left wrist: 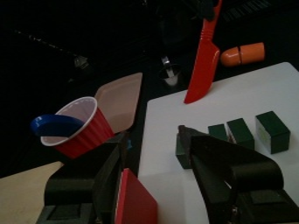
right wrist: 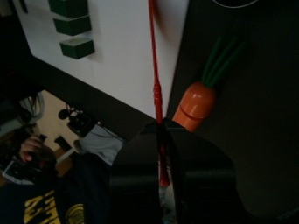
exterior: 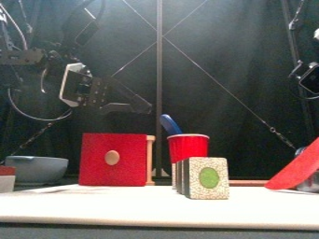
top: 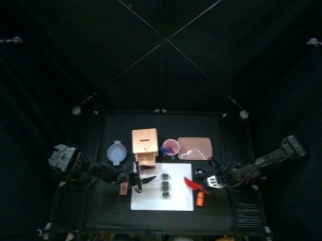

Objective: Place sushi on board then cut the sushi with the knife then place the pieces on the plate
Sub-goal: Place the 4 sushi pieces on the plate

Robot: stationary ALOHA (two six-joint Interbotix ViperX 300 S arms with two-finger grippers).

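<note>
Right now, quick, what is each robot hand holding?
Left gripper: jaws open, holding nothing.
Right gripper: jaws shut on the red knife.

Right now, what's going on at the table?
The right hand holds the red knife raised over the white board, clear of the sushi. The dark green sushi blocks lie in a row on the board with gaps between them. The left hand hovers open beside the row's end. None is on the pink tray yet.
</note>
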